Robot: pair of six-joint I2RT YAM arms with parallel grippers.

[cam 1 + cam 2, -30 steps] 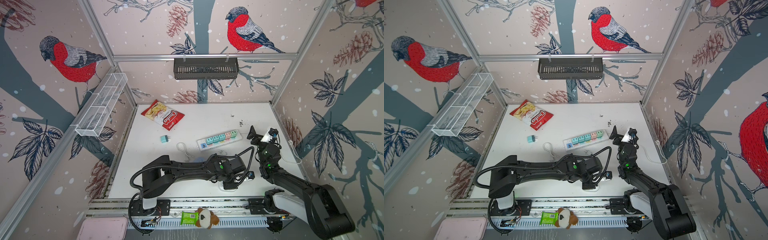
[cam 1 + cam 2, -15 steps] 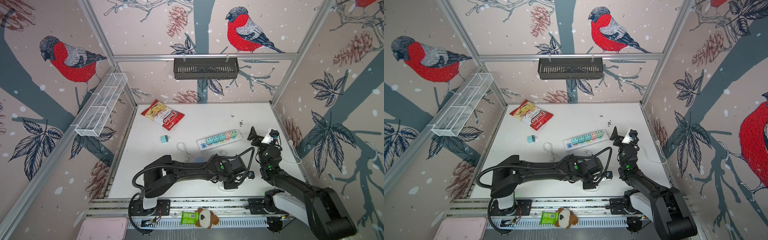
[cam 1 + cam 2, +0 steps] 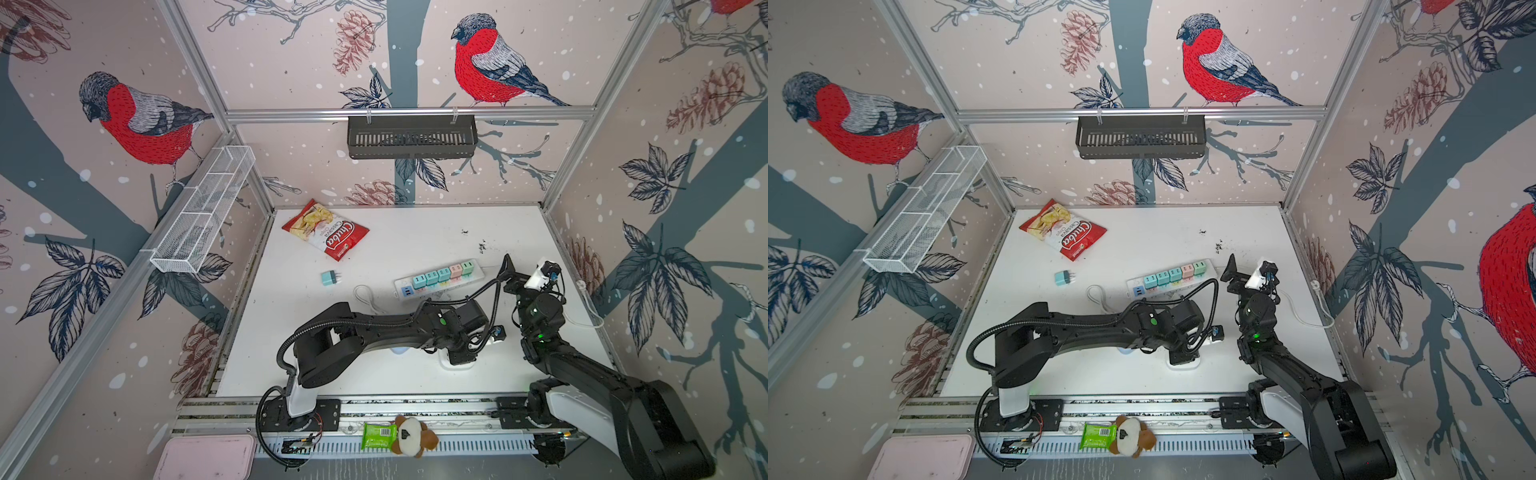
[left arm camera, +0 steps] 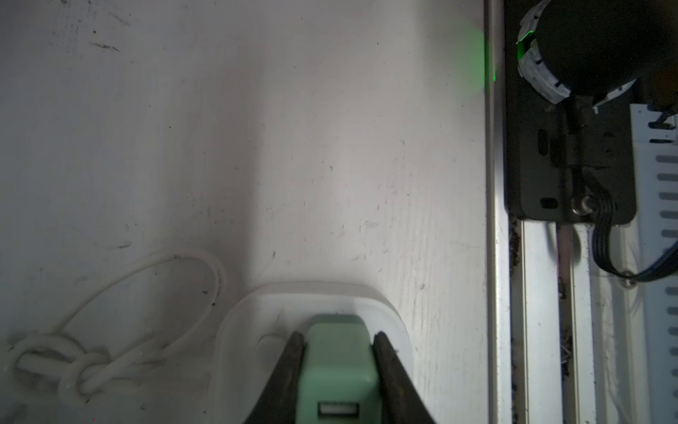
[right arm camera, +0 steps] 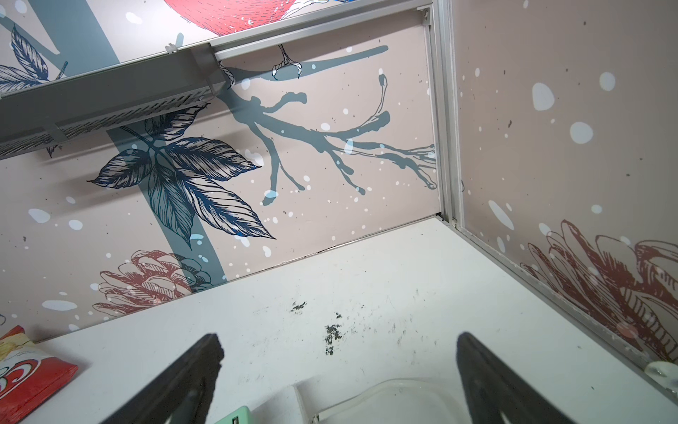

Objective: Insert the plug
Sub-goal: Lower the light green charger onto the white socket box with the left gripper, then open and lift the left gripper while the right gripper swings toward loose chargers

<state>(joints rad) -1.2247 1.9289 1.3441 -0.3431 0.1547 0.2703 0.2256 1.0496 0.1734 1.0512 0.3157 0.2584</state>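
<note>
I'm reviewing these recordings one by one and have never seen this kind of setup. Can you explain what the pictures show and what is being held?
The left arm and right arm are black robot arms mounted at the front of a white table; each ends in a two-fingered gripper. Two pictures look down from one overhead stereo camera; the other two come from a camera on each wrist. On the table lie a red chips bag, a loose teal plug, a power strip carrying pastel plugs, and a knotted white cord. The left gripper is shut on a mint-green plug, at a small white socket block; how far it is seated cannot be told. The right gripper is open and empty, near the strip's end.
</note>
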